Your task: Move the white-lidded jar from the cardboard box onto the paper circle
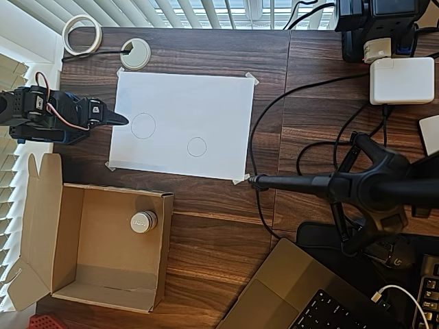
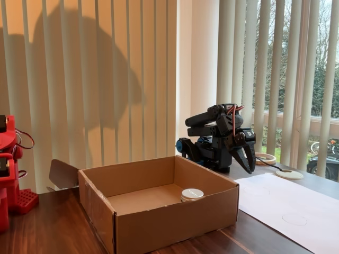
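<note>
Fixed view, nearest the cam: cardboard box [image 2: 159, 203], flaps open, front wall toward the lens. White-lidded jar [image 2: 192, 194] sits upright on the box floor, in the corner toward the paper and against the right wall as that view shows it.

Behind the box: gripper [image 2: 247, 161] folded low at the arm base, tips pointing down, hanging over the table at the paper's edge, holding nothing. Jaws look near-closed, tips almost together; a thin gap can't be ruled out.

Overhead view: gripper [image 1: 116, 118] points right, at the left edge of the white paper sheet [image 1: 185, 96]. Jar [image 1: 144, 221] lies well below it in pic and a little right, inside box [image 1: 68, 260], upper-right corner.

Key relation: jar is off to the side of where the jaws point, roughly an eighth turn of the base away, and below the rim. Judgement: swing base, open up, come down over the wall.

Nearer than the gripper: paper circle [image 1: 197, 147], the smaller one, right of the larger circle [image 1: 143, 126], empty.
</note>
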